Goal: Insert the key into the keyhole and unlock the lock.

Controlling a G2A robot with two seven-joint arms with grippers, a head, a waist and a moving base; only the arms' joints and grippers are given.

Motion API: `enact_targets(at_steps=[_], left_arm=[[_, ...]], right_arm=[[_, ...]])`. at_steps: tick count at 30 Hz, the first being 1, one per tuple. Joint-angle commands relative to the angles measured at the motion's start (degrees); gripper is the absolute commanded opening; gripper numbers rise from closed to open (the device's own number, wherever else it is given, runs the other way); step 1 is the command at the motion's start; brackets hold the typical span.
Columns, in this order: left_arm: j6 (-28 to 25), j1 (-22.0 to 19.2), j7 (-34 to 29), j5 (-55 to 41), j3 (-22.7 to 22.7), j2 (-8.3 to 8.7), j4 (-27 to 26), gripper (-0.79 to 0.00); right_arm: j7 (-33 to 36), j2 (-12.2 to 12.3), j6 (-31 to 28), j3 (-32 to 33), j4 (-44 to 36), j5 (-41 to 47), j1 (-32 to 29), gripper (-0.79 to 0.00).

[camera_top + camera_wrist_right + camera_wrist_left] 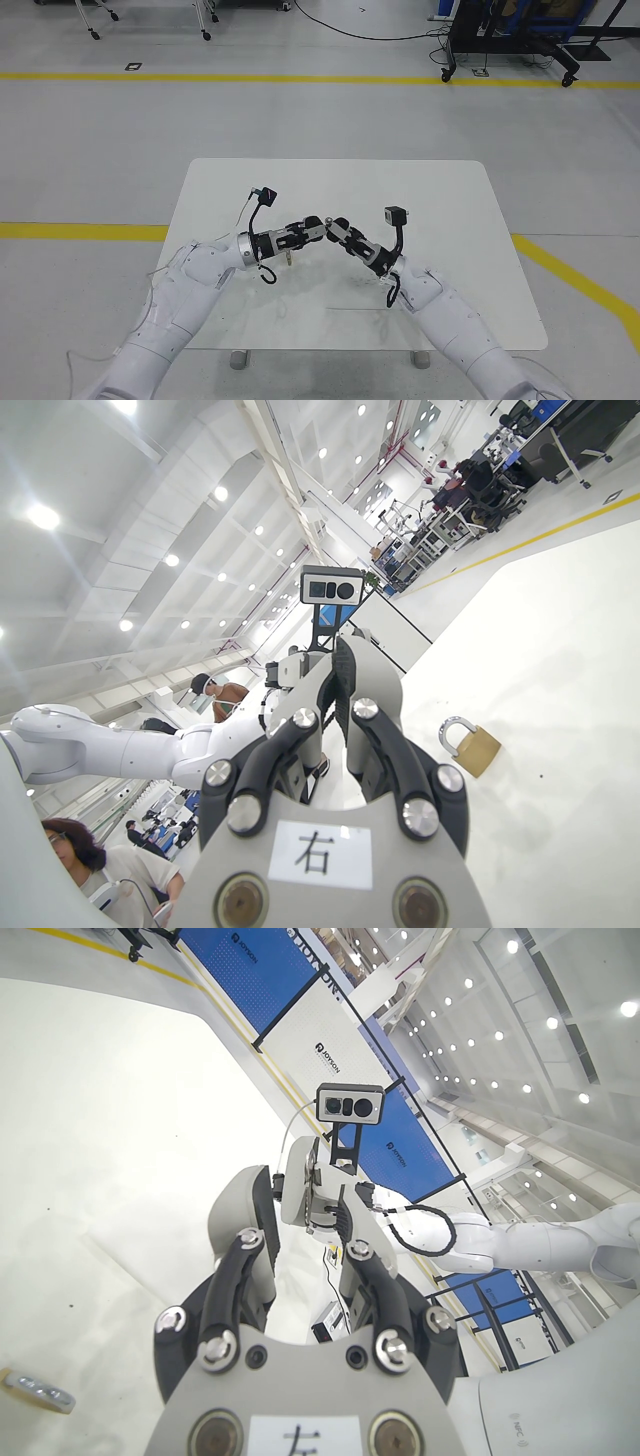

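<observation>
Right gripper (342,660) has its pads pressed together; whether anything sits between them is hard to tell. Left gripper (305,1208) has its fingers spread apart, with the other gripper's tip between them, above mid table. Padlock (474,750): brass body, silver shackle seated, standing upright on the white table (440,200) near both grippers, untouched. Grey hall floor (300,120) has yellow lines. Small white-and-silver piece (35,1390) lies on the table, cut off at the edge, unclear what it is.

Grey floor (300,130), yellow lines (300,78), bright ceiling lights (42,516).
</observation>
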Motion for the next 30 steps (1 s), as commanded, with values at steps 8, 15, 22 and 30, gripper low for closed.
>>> enact_targets(at_steps=[8,15,22,30], left_arm=[[0.05,-0.21,-0.11,0.27,0.58,-0.07,0.13,-0.785],[0.37,-0.27,0.39,0.99,0.66,-0.04,0.13,-0.785],[0.53,-0.18,0.89,1.49,0.71,-0.01,-0.01,-0.785],[0.51,-0.17,1.22,1.93,0.76,0.03,-0.1,-0.785]], right_arm=[[0.39,-0.14,0.0,0.19,0.22,0.09,0.03,-0.785],[0.6,-0.26,0.0,0.3,0.35,0.21,-0.08,-0.785],[0.63,-0.38,0.0,0.5,0.25,0.2,-0.2,-0.785],[0.72,-0.48,0.0,0.72,0.24,0.28,-0.33,-0.659]])
